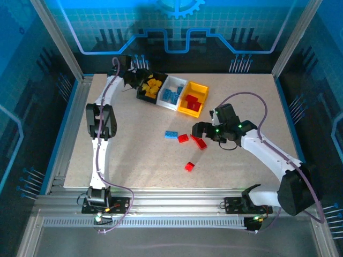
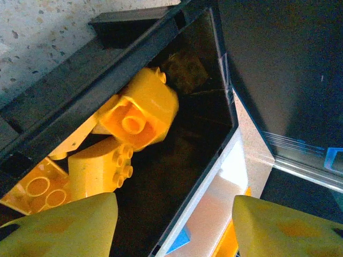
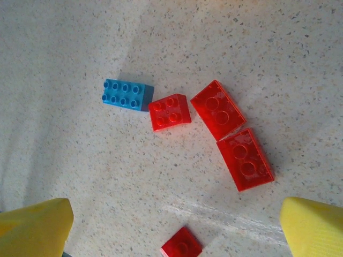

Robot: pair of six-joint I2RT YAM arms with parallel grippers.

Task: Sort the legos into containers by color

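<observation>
My left claw (image 2: 174,235) hangs spread, empty, with yellow legos (image 2: 139,110) in the black bin (image 2: 80,91) ahead. My right claw (image 3: 177,222) gapes over red legos (image 3: 217,110).

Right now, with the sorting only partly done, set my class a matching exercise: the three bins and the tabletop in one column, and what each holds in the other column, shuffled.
Column one
1. black bin
2. white bin
3. yellow bin
4. tabletop

Column two
A. red bricks only
B. one loose blue brick and four loose red bricks
C. yellow bricks
D. blue bricks only

Pairs: 1-C, 2-D, 3-A, 4-B
</observation>
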